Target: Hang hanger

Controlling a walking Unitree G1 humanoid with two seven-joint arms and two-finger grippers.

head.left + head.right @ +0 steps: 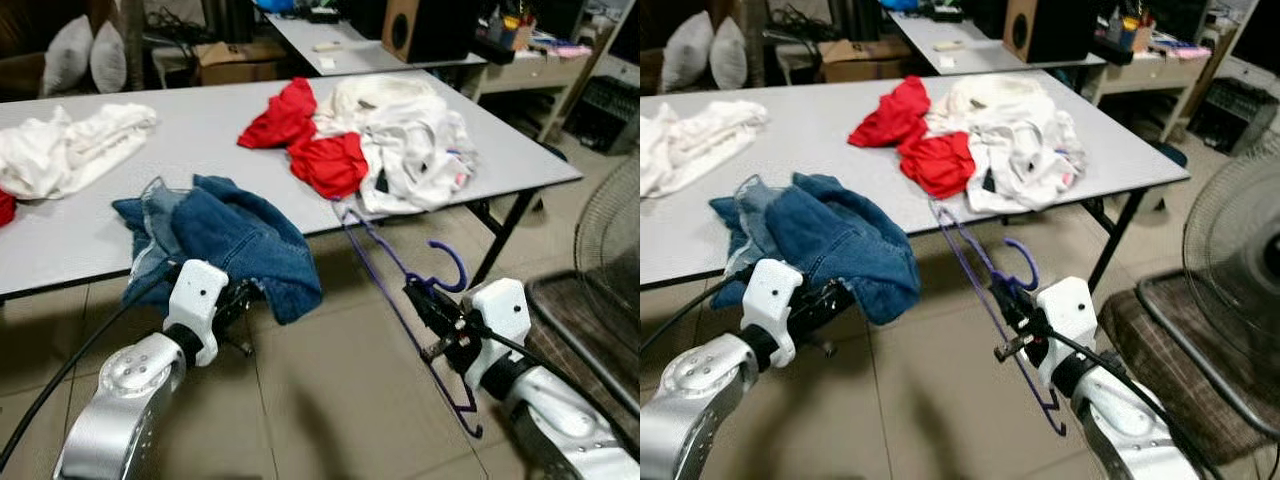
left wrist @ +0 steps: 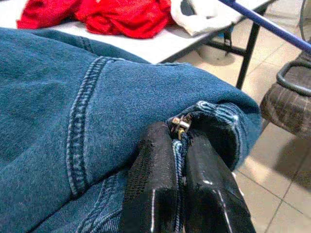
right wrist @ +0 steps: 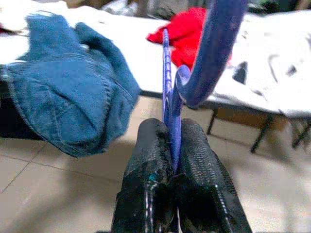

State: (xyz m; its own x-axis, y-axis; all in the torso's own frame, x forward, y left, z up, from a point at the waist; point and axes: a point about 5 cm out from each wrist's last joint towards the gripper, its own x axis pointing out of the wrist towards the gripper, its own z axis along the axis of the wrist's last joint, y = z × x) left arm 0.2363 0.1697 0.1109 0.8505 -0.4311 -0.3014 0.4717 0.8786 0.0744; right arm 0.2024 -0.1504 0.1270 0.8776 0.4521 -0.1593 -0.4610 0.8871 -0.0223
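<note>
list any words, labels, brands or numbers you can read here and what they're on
None can be read.
White clothes: a small red mark near the table edge, too blurred to read.
Boxes and clutter on the far desk: too small to read.
Jeans in the left hand: only stitching and a metal zip pull, no lettering.
Purple hanger in the right hand: plain.
</note>
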